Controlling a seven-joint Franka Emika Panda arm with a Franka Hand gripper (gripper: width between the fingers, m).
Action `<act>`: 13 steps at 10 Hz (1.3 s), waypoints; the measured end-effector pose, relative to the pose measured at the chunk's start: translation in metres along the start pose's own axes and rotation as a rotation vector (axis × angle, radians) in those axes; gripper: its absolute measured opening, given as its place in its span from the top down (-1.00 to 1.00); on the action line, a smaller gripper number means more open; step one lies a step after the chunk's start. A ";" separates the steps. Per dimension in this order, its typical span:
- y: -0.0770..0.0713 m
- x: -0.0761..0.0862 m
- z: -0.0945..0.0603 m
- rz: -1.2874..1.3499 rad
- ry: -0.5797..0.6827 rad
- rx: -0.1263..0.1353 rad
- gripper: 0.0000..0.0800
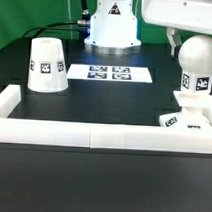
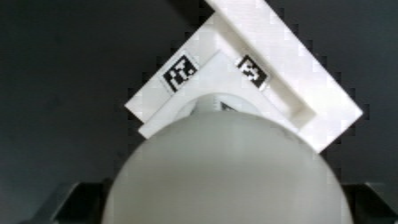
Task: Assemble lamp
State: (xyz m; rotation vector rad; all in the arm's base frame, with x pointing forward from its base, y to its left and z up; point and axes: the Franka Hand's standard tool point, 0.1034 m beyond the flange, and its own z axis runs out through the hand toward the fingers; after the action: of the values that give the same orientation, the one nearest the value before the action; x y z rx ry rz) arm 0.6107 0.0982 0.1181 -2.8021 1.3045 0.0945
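Lamp parts: a white plastic round-headed bulb stands upright over a small flat square white base at the exterior view's right. A larger white truncated-cone shade sits well apart at that view's left, wide end down, on the black table.
Hard to read: where the bulb's foot meets the base is too small to make out, so it cannot be told whether it is seated or only resting there.
Wrist view: the bulb is a blurred grey mass that fills the lower frame and covers much of the base. Two black square tags on the base show beyond it.
Cut off: the arm's white gripper runs out of the exterior view's top edge, and only its lower part shows.
Fingers: one finger shows just beside the bulb's head, on the exterior view's left of it. Its partner is at the bulb's right, cut off by the picture's edge. They clamp the bulb.
Surroundings: a long white wall strip crosses the foreground, just beside the base. A thin flat white marker board lies between shade and bulb, before the arm's white pedestal.
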 end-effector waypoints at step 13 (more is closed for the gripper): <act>0.001 0.000 0.000 -0.743 -0.010 -0.002 -0.75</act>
State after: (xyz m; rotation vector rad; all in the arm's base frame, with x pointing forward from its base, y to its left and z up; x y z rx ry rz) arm 0.6096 0.0979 0.1178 -3.0636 0.1972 0.0748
